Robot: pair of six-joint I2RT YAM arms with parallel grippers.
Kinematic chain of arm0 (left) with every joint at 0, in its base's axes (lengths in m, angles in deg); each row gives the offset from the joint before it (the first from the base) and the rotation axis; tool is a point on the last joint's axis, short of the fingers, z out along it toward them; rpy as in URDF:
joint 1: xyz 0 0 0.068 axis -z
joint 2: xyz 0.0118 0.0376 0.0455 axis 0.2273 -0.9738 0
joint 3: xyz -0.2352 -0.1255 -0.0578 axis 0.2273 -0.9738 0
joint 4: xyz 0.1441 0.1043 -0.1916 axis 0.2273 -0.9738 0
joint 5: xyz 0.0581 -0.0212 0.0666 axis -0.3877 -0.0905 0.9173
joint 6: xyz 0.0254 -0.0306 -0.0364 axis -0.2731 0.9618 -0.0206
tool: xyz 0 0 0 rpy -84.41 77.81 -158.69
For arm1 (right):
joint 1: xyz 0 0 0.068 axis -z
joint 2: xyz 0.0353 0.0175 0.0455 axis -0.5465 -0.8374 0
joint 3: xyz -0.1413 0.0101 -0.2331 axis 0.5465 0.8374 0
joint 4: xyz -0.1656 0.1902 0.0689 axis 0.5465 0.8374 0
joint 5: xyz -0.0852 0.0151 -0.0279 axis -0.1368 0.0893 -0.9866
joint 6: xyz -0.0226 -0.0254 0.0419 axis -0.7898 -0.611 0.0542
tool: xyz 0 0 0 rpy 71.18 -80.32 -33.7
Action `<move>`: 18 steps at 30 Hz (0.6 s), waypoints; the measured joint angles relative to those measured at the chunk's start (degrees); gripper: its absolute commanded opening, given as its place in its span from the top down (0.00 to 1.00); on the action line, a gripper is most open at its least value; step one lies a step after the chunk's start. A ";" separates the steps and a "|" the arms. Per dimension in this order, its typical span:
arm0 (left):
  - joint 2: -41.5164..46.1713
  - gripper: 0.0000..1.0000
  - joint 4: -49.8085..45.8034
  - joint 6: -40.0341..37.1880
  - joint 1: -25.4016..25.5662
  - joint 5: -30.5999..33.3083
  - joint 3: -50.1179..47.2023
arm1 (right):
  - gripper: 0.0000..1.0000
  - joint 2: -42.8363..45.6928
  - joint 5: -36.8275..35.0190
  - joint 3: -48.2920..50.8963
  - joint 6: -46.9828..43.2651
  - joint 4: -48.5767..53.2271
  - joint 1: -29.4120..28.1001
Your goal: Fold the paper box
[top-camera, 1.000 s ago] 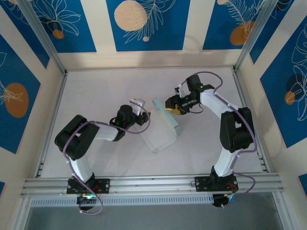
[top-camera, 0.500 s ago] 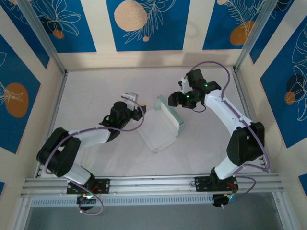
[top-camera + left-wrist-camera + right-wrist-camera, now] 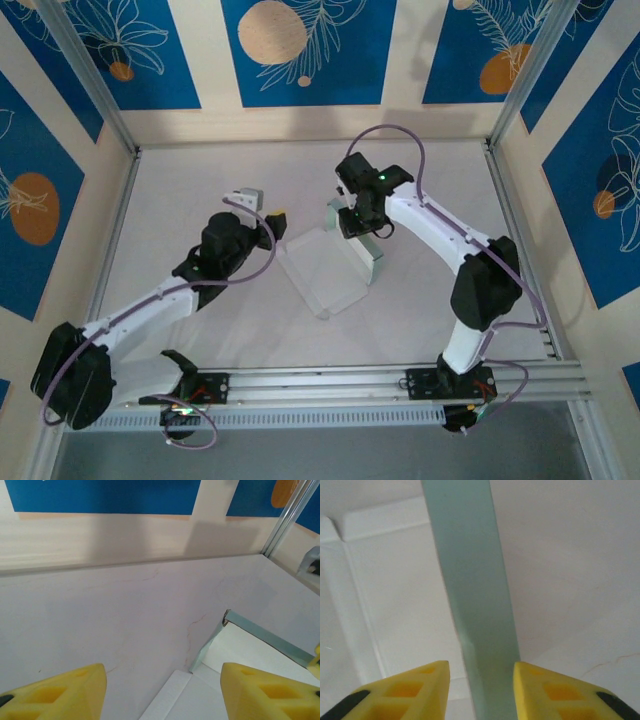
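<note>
At centre | right tool straddles paper box wall, grip unclear | left tool released

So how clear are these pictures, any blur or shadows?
Top external view: even, soft light, with the paper box sharp-edged. Left wrist view: a broad dim shadow lies across the wall. Right wrist view: the box's upright grey-green flap sits very close to the lens and looks soft, without crisp edges.
</note>
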 measured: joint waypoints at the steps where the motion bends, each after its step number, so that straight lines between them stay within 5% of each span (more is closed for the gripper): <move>1: 0.48 0.38 -0.42 0.02 0.00 0.00 -0.22 | 0.71 -0.31 -0.37 0.00 0.00 0.24 0.13; 10: 1.77 0.38 -3.50 0.15 0.02 0.15 -1.09 | 0.76 -0.70 0.59 -0.02 0.57 -0.04 4.28; 18: 4.11 0.36 -5.29 1.03 0.04 3.26 -1.09 | 0.75 0.35 8.63 8.63 6.21 -6.75 14.95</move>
